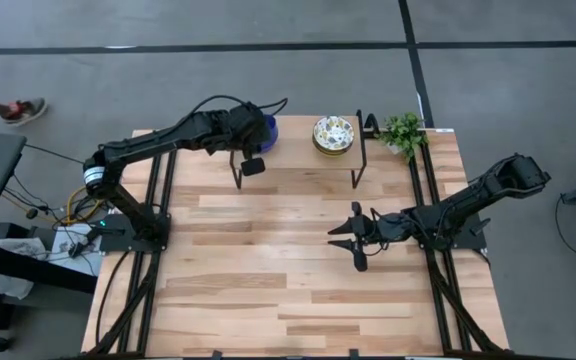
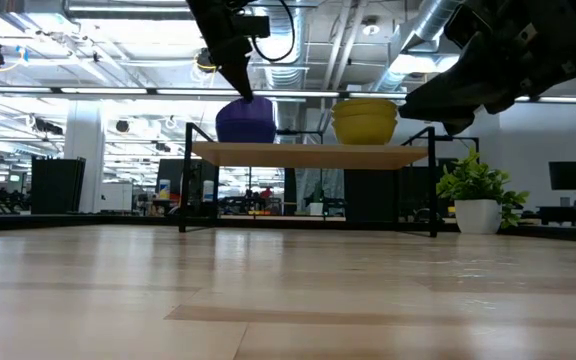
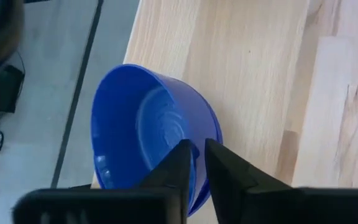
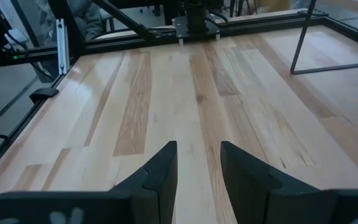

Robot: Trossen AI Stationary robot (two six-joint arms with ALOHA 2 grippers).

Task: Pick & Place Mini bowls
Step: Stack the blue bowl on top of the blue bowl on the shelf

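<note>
— Where do the blue bowls (image 1: 268,130) sit?

— On the raised shelf (image 1: 298,155) at the bench's (image 1: 268,260) twelve o'clock edge, floral stack (image 1: 333,134) toward three. My left tool (image 3: 196,163) is nearer, fingers pinching the top bowl's rim. I judge straight up.

— The right tool (image 1: 353,238)?

— Spread, idle mid-bench.

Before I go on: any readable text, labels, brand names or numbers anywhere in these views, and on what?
None can be read.
Blue mini bowl, pinched at its rim by the left claw: no markings.
Floral mini bowl on the shelf: pattern only, no words.
Right claw, open over the table: no label.
Background screens and signs in the low view: too small to read.
</note>
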